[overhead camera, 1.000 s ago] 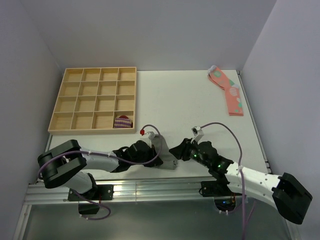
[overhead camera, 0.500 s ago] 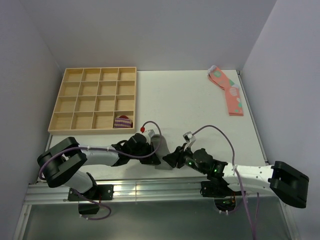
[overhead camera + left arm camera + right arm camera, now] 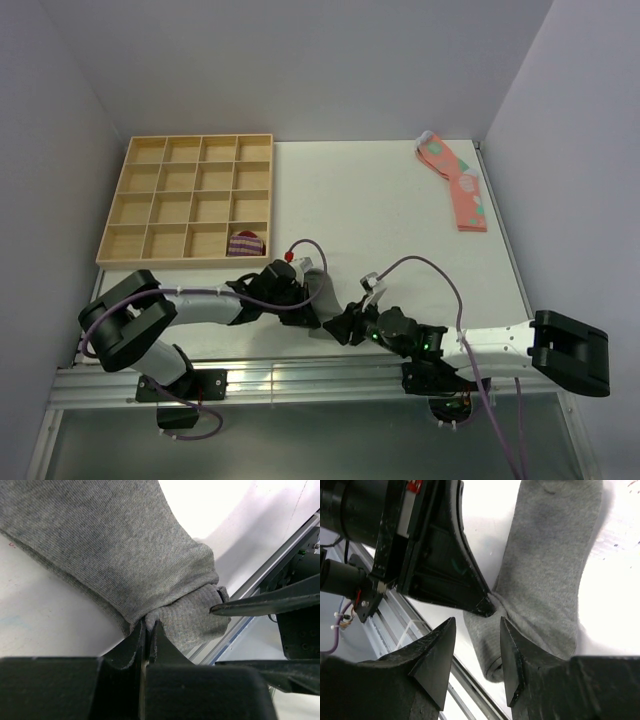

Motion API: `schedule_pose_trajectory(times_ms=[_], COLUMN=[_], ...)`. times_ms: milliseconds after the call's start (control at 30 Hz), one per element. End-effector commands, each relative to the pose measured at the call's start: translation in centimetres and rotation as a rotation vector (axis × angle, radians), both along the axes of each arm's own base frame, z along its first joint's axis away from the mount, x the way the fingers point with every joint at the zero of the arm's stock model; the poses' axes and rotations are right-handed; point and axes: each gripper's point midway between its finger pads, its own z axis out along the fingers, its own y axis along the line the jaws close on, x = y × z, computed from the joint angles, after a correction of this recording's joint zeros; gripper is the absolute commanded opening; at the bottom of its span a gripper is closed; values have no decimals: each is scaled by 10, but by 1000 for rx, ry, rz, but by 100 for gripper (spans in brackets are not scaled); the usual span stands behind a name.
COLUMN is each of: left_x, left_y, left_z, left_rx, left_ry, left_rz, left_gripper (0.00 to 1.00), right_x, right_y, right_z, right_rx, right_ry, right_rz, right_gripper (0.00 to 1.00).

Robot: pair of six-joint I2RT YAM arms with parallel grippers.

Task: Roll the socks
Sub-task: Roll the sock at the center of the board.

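Observation:
The grey sock (image 3: pixel 322 298) lies near the table's front edge, its near end folded into a small roll (image 3: pixel 512 645). It fills part of the left wrist view (image 3: pixel 100 550). My left gripper (image 3: pixel 146 625) is shut, pinching a fold of the sock just behind the roll; from above it shows beside the sock (image 3: pixel 303 300). My right gripper (image 3: pixel 477 625) is open and empty, its jaws on either side of the rolled end, close to the left fingers. From above it sits at the sock's near end (image 3: pixel 345 322). No dark stripes show.
A wooden compartment tray (image 3: pixel 130 200) stands at the back left with a purple-striped sock bundle (image 3: pixel 245 243) in one front cell. Pink spotted socks (image 3: pixel 455 180) lie at the back right. The table's metal front rail (image 3: pixel 300 375) runs just below the sock.
My right gripper has moved left and toward the front edge, closing in on the sock's near end. My left gripper has stayed in place with the sock pinched in it.

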Motion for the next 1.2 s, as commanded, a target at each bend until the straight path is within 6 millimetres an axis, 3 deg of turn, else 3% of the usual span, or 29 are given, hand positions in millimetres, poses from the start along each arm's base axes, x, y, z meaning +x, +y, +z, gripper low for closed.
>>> schedule_pose_trajectory(times_ms=[0, 300, 333, 500, 867, 1167], left_x=[-20, -10, -9, -2, 8, 12], left_y=[50, 52, 52, 53, 48, 50], left_z=[-49, -49, -49, -48, -45, -41], left_rx=[254, 280, 282, 292, 293, 304], left_ry=[77, 74, 74, 73, 71, 72], left_rz=[-18, -28, -30, -34, -43, -46], left_gripper=[0, 0, 0, 0, 0, 0], right_x=[-7, -14, -12, -18, -24, -29], right_y=[-25, -36, -24, -24, -16, -10], right_z=[-33, -57, -45, -57, -56, -76], right_rx=[-81, -199, -179, -303, -470, -612], right_ry=[6, 37, 31, 42, 62, 79], right_rz=[-38, -81, -84, -96, -90, -80], right_gripper=[48, 49, 49, 50, 58, 59])
